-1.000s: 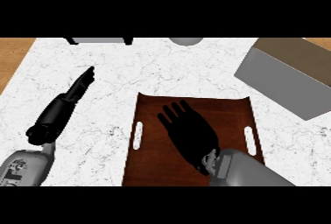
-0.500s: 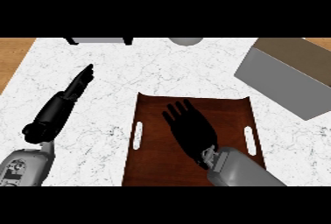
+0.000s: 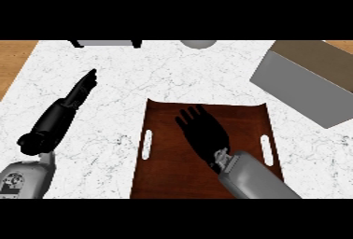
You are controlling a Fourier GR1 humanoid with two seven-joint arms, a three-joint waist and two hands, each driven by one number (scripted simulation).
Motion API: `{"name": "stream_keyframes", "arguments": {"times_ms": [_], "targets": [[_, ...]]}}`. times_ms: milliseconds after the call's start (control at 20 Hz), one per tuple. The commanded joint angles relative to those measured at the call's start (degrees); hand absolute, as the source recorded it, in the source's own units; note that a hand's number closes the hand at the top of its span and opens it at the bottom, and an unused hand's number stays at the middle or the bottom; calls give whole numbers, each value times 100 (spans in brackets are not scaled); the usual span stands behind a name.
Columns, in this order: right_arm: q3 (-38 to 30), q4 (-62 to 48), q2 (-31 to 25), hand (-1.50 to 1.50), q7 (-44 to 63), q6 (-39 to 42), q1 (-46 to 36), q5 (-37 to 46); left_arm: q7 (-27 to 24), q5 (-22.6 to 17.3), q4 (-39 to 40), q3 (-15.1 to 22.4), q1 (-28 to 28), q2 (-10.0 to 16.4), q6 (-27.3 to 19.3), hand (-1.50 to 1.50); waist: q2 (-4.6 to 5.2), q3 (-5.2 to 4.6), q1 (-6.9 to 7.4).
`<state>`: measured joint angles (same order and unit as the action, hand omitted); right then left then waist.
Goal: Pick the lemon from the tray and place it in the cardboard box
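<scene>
A dark brown tray (image 3: 165,177) with two white handle slots lies on the marble counter at centre. My right hand (image 3: 205,135) is spread flat over the tray's middle, fingers straight and pointing away from me, open. No lemon shows anywhere; whether it lies under the hand I cannot tell. The cardboard box (image 3: 310,79) stands at the back right, turned at an angle, apart from the tray. My left hand (image 3: 76,95) rests on the counter left of the tray, fingers straight, open, holding nothing.
A grey round object (image 3: 198,44) and a dark-legged grey item (image 3: 107,43) sit at the counter's far edge. The wooden floor (image 3: 14,56) shows beyond the counter's left edge. Bare marble lies between the left arm and the tray.
My right hand has come lower over the tray and looks smaller, its wrist drawn slightly left. The left hand has shifted a little to the left.
</scene>
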<state>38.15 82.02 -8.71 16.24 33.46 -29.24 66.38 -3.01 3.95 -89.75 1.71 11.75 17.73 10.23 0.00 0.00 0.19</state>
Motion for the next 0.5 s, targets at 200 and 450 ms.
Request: {"name": "stream_keyframes", "arguments": {"times_ms": [200,450], "targets": [[-429,-1214,-71,-150,-720,-902,-140,573,-509,221,583,-184,89,-108,116,0,12,0,-2],[-477,-1524,486,-150,-623,-899,45,862,-44,88,215,-311,223,-158,310,0,6,0,0]]}}
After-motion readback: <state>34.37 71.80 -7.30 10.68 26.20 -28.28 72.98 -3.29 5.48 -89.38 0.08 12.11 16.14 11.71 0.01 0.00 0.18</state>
